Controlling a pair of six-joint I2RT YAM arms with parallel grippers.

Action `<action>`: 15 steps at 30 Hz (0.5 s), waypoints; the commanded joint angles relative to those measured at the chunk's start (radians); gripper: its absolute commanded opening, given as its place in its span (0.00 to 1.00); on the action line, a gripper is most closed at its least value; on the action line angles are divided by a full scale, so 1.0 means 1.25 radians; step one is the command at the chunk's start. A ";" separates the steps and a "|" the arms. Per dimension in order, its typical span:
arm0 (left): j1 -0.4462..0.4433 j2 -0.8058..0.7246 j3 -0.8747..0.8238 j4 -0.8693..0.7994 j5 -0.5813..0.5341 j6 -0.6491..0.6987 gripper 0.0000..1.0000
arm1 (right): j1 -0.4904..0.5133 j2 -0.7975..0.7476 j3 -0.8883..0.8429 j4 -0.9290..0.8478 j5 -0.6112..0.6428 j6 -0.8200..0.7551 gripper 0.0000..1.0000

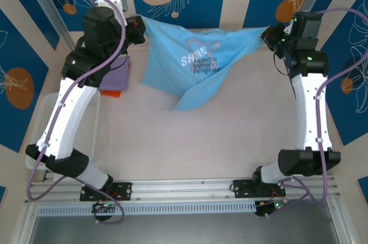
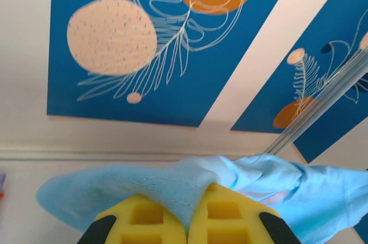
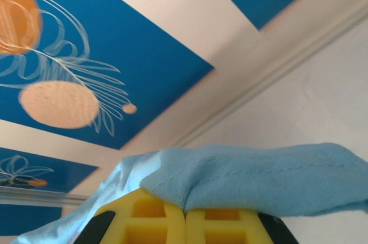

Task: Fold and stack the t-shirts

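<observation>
Top external — sky-blue t-shirt (image 1: 172,54) reads "SHINE" — smaller print (image 1: 207,65) blurred.

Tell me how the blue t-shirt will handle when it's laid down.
Floppy, probably: the blue t-shirt sags between the left claw and right claw, its lower corner drooping toward the table. Likely light, since pinched edges alone carry it. Its hanging folds suggest bunching when laid down.

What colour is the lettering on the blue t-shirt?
The lettering is white and pink; top external view.

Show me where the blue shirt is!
Top view: the blue t-shirt hangs stretched across the far side, pinched between the left end effector and right end effector.
</observation>
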 commanded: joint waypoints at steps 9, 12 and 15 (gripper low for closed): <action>0.007 -0.135 0.068 0.198 0.121 0.083 0.00 | 0.004 -0.127 0.122 0.100 -0.014 -0.082 0.00; 0.007 -0.132 0.081 0.204 0.133 0.082 0.00 | 0.015 -0.145 0.106 0.122 0.001 -0.098 0.00; 0.007 -0.116 0.061 0.182 0.082 0.092 0.00 | 0.017 -0.140 0.053 0.147 0.009 -0.103 0.00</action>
